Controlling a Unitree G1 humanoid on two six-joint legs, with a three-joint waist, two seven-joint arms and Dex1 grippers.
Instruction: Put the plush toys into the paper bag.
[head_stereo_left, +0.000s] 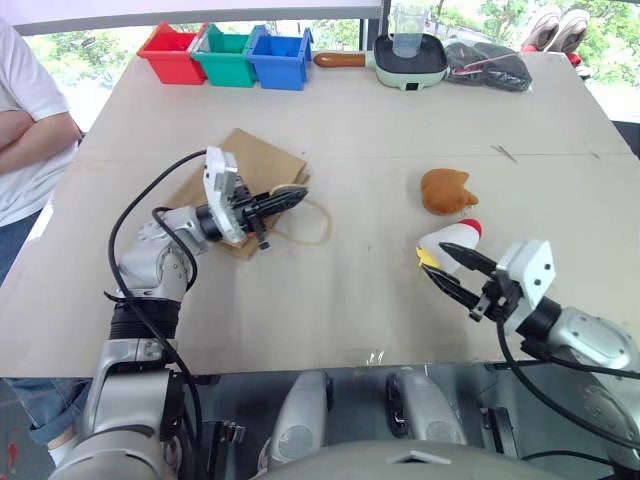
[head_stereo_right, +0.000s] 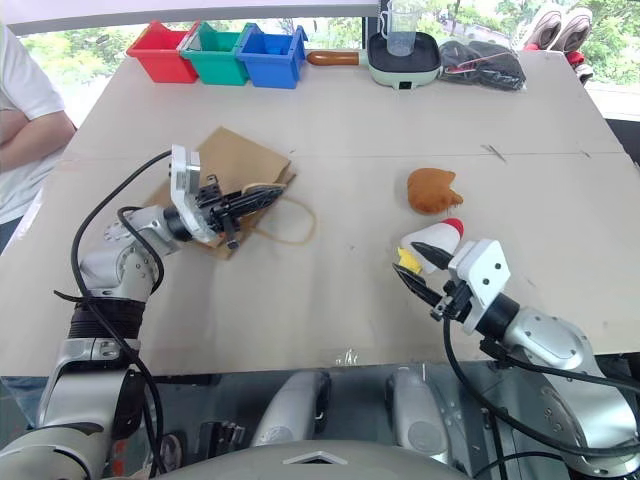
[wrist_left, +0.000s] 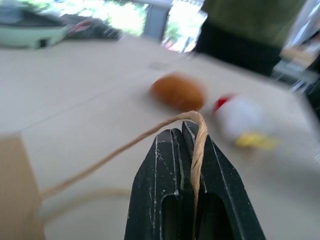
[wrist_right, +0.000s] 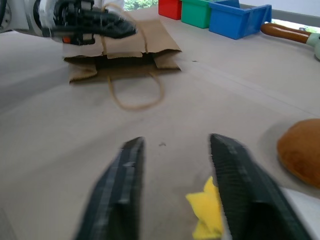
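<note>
Bag (head_stereo_left: 255, 160) brown kraft, handles (head_stereo_left: 310, 222) tan cord; one toy (head_stereo_left: 446, 191) orange-brown; chicken (head_stereo_left: 450, 240) white w/ red top, yellow bits; bins (head_stereo_left: 226, 55) red, green, blue; pan (head_stereo_left: 408, 60) pale green, brown handle; table (head_stereo_left: 330, 300) beige; fingers (head_stereo_left: 285, 201) black.

Bare table (head_stereo_left: 340, 300) lies open between the flat paper bag (head_stereo_left: 240, 165) and the two plush toys. The orange plush (head_stereo_left: 446, 191) and white chicken plush (head_stereo_left: 450, 243) sit close together.
</note>
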